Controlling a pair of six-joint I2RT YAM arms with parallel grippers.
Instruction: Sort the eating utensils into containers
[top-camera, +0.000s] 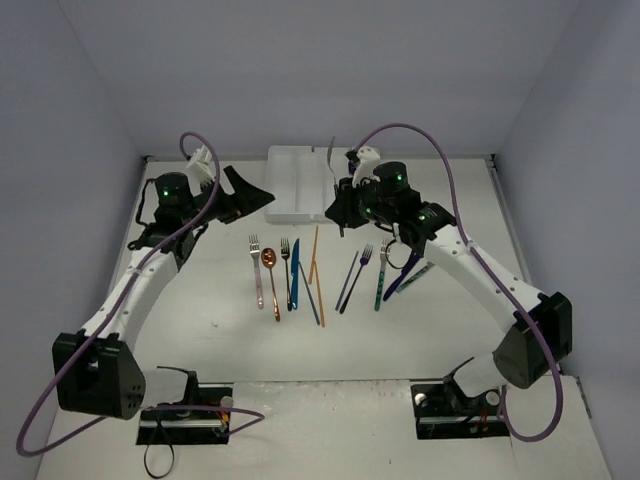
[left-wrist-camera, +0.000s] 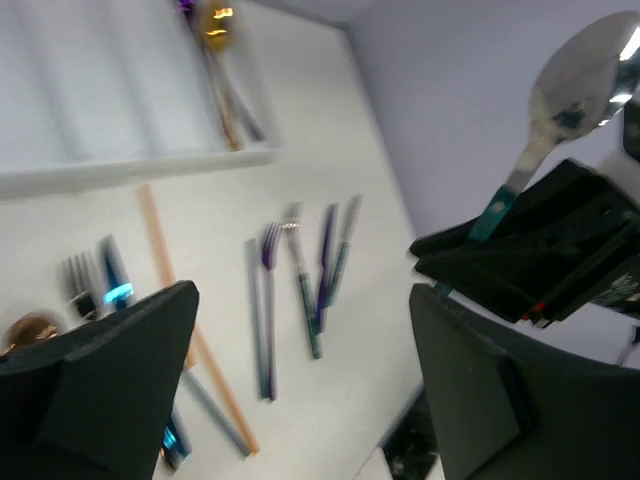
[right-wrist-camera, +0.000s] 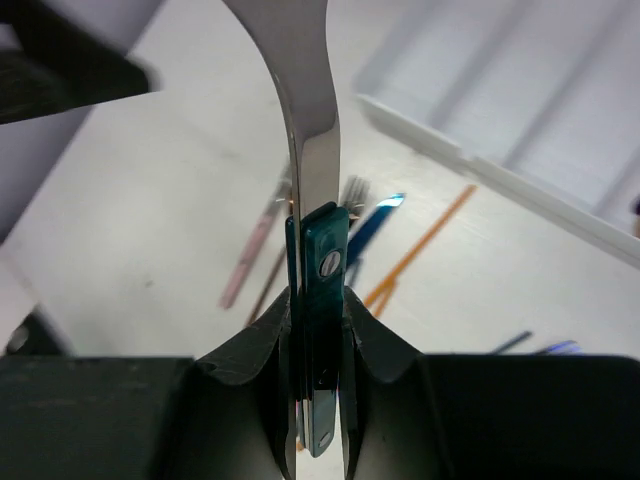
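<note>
My right gripper (right-wrist-camera: 318, 345) is shut on the teal handle of a silver spoon (right-wrist-camera: 300, 90), holding it upright in the air near the white tray (top-camera: 290, 190). The left wrist view shows that spoon (left-wrist-camera: 575, 85) at the upper right. Just left of the tray, my left gripper (top-camera: 260, 195) stands wide open, with nothing between its fingers (left-wrist-camera: 110, 370). A gold spoon (left-wrist-camera: 215, 25) lies in one tray compartment. Several utensils lie in a row on the table: a pink fork (top-camera: 256, 272), a copper spoon (top-camera: 271, 282), a blue knife (top-camera: 294, 272), orange chopsticks (top-camera: 315, 255) and a teal fork (top-camera: 381, 277).
The tray (left-wrist-camera: 120, 110) sits at the back centre against the wall. Both arm bases and their cables occupy the near edge. Side walls close in the table on the left and right. The two grippers hang close together on either side of the tray's front.
</note>
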